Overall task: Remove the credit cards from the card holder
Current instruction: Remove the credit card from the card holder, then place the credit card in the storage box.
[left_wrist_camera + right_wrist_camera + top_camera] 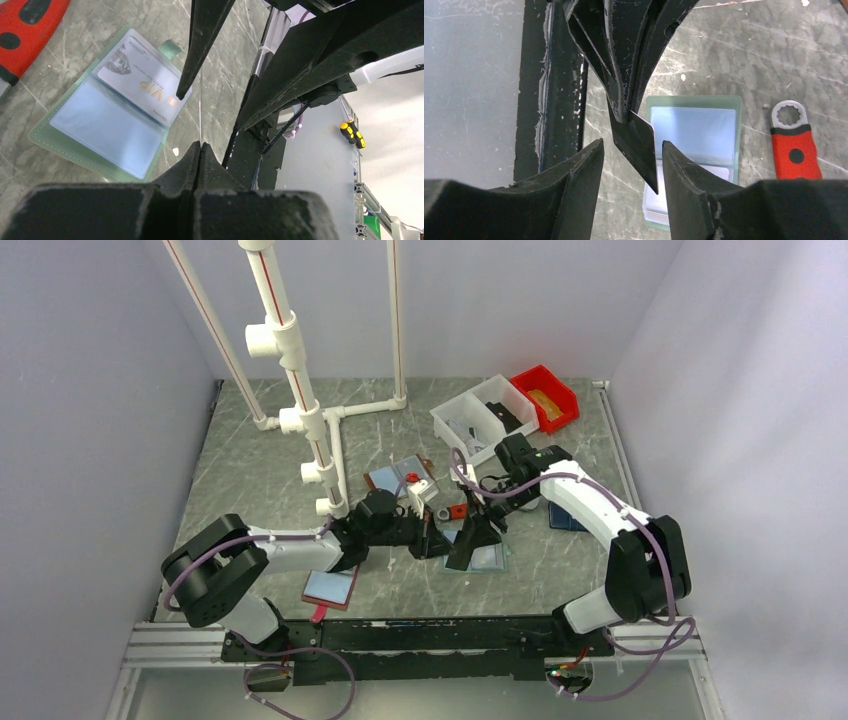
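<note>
**Q:** What's your left claw doing?

**Me:** My left claw [200,147] is pressed together on the dark credit card [644,155]. It pinches one edge, so the card stands on edge in the air above the surface [260,470]. From that wrist the card shows only as a thin line rising from the tips. I'd say it is gripped by the edge so that most of the card stays free for the other arm.

**Q:** And the right one?

**Me:** My right claw [632,145] has its fingers apart, one on each side of that card. There is a clear gap on one side. The card's lower corner sits very near the other finger, and I cannot tell whether they touch. It looks like a handover with the second grip not yet made.

**Q:** Where's the card holder?

**Me:** The card holder [107,127] lies open and flat on the surface, just below and beyond both claws, and neither touches it. One panel looks bare. A pale VIP card [142,87] is tucked in the other, so I judge the job unfinished.

**Q:** Anything further right?

**Me:** A red-handled wrench [794,150] lies just beside the holder, apart from it.
</note>
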Motion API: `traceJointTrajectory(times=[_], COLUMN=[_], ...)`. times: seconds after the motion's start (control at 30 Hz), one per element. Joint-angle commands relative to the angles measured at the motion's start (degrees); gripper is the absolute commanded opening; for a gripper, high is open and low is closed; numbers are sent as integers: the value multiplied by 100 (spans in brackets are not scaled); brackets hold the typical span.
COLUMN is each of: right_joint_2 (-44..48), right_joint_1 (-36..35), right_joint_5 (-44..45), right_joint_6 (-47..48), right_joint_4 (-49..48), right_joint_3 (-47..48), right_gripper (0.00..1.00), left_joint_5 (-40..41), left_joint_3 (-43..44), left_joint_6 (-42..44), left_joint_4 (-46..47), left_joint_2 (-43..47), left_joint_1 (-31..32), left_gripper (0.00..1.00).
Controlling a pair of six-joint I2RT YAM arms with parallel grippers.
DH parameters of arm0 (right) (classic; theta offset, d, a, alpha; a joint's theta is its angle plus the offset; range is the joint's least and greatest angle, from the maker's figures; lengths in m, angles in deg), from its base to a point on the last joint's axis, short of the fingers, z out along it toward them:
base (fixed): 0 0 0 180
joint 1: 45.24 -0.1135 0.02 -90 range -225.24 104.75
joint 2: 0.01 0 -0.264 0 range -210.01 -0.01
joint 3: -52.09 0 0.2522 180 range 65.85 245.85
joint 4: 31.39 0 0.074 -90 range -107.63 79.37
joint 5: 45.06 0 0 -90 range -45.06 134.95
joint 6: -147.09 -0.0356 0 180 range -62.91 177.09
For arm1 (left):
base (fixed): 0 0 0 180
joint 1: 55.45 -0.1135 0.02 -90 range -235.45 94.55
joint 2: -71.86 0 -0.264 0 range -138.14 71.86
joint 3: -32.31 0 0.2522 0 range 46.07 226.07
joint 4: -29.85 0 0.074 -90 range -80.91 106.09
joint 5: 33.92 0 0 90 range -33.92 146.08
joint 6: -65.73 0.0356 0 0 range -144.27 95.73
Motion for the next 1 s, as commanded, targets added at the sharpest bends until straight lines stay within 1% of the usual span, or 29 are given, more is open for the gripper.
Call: traceJointTrajectory(times=[0.0,0.07,0.13,0.17,0.2,0.27,0.43,0.5,0.57,0.67,0.7,0.83,0.9,0.97], right_joint_2=[-75,-169,-331,-410,-469,-553,-612,-420,-142,166,220,273,327,395], right_joint_1=[-52,-53,-57,-53,-53,-45,130,352,677,1238,1404,1946,2092,2129], right_joint_5=[-324,-334,-378,-385,-359,-232,-134,-85,30,390,710,1477,1714,1953], right_joint_6=[254,244,397,449,455,333,676,643,431,434,441,866,1214,1680], right_joint_4=[131,234,559,709,814,927,1490,1413,1142,848,792,611,270,-334], right_joint_3=[27,110,299,390,466,589,885,888,852,980,1124,1911,2242,2249], right_gripper=[46,30,5,0,0,0,0,0,0,0,0,0,0,0], left_joint_5=[-146,-114,-64,-21,42,178,610,684,679,597,578,360,269,215], left_joint_3=[189,184,185,184,184,153,-79,-168,-247,-238,-238,-201,-158,-73], left_joint_6=[158,167,146,112,87,39,-89,-119,-124,-123,-123,-200,-279,-292], left_joint_4=[12,-38,-84,-144,-208,-316,-481,-555,-641,-927,-999,-993,-952,-994], left_joint_2=[219,262,290,306,324,415,829,1041,1198,1333,1348,1194,1063,975], left_joint_1=[46,44,43,48,48,44,9,-19,-48,-123,-135,-204,-236,-253], left_gripper=[0,0,0,4,13,21,49,64,83,97,99,99,99,100])
